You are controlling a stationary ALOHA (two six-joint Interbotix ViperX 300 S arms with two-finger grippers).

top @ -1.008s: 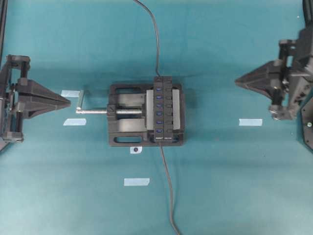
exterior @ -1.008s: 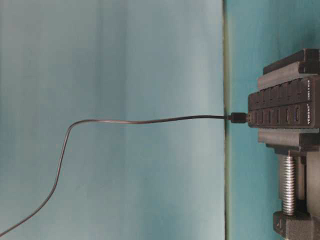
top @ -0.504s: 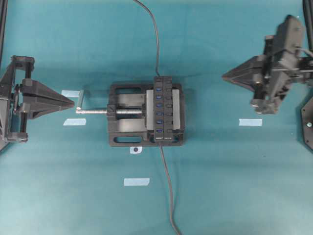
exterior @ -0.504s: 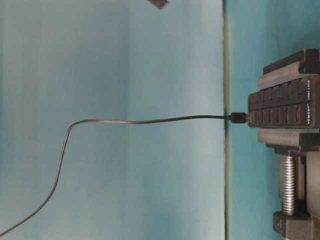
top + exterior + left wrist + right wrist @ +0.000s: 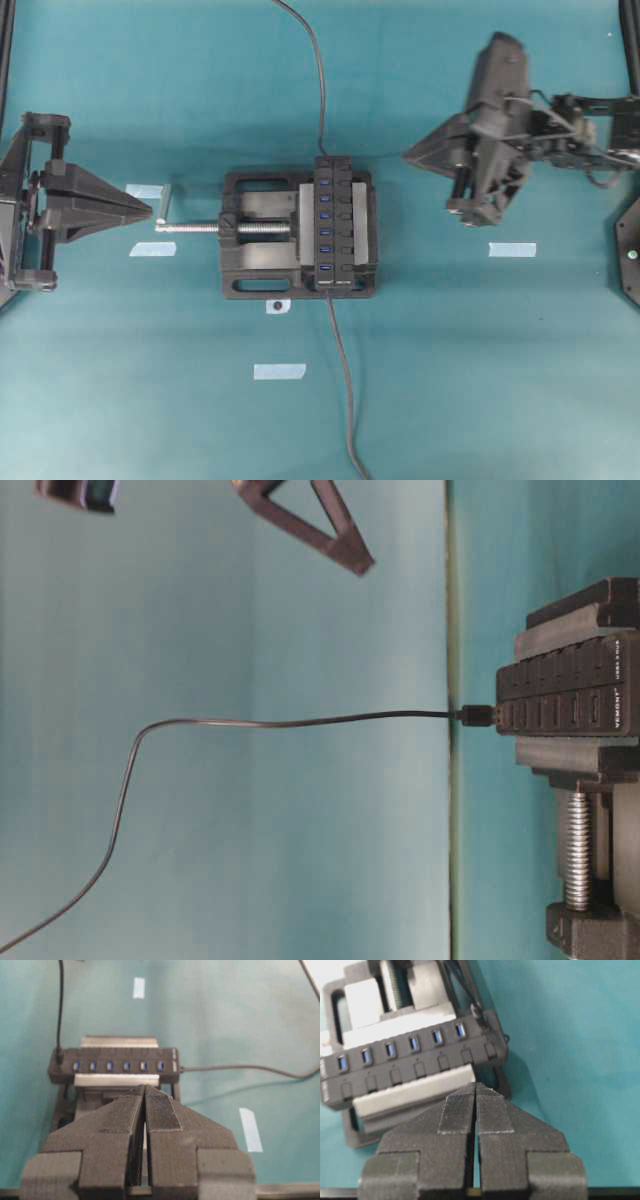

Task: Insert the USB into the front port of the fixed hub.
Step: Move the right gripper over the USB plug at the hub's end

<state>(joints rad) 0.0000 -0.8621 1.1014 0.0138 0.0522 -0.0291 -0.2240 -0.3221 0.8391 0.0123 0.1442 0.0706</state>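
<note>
teal cloth (image 5: 480, 380) covers the whole table. on my screen the fixed hub (image 5: 335, 222) sits clamped in a black vise (image 5: 262, 235) at the middle, its blue ports facing up. i see cables leaving both ends of the hub; i can't pick out the usb plug itself. my left gripper (image 5: 148, 209) is pinched together with nothing in it, near the vise handle. my right gripper (image 5: 408, 157) is likewise pressed closed and empty, right of the hub.

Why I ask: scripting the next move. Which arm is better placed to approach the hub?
Probably right: the right end effector hangs nearer the fixed hub; the left end effector sits beyond the vise handle.
</note>
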